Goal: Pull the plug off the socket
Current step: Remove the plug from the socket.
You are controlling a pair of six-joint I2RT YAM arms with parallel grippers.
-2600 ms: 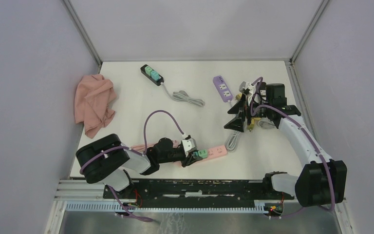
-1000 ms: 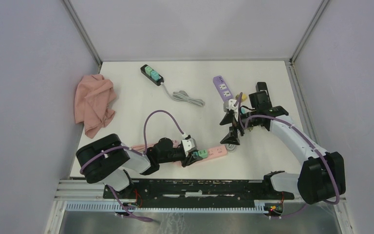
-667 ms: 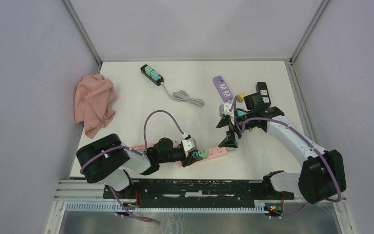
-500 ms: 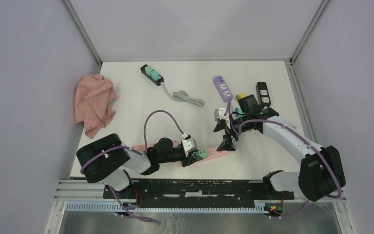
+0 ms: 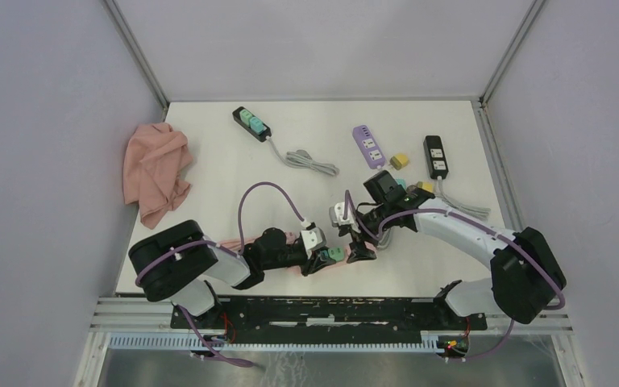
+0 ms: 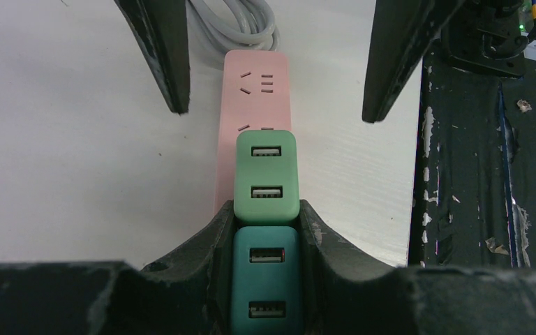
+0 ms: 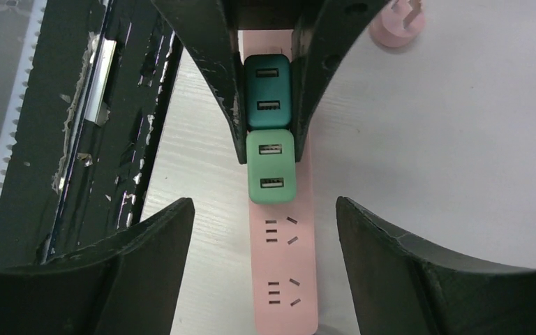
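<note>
Top view high, looking down whole table [image 5: 209,177]; wrist views close, facing each other over pink strip [image 6: 255,84].

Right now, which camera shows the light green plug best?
The left wrist view: the light green plug is largest, both ports sharp. The right wrist view shows it whole but smaller, next to the dark teal plug held by the left end effector. Top external: a speck.

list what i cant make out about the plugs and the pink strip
1. Plug pins: both wrist views, hidden beneath the light green plug and dark teal plug bodies, so seating depth is unclear.
2. Pink strip, rear end: left wrist view, covered by the left pincer.
3. Both plugs in the top view: too small, crowded by the right pincer.
4. Pink round piece: right wrist view, cut by the top edge.
</note>
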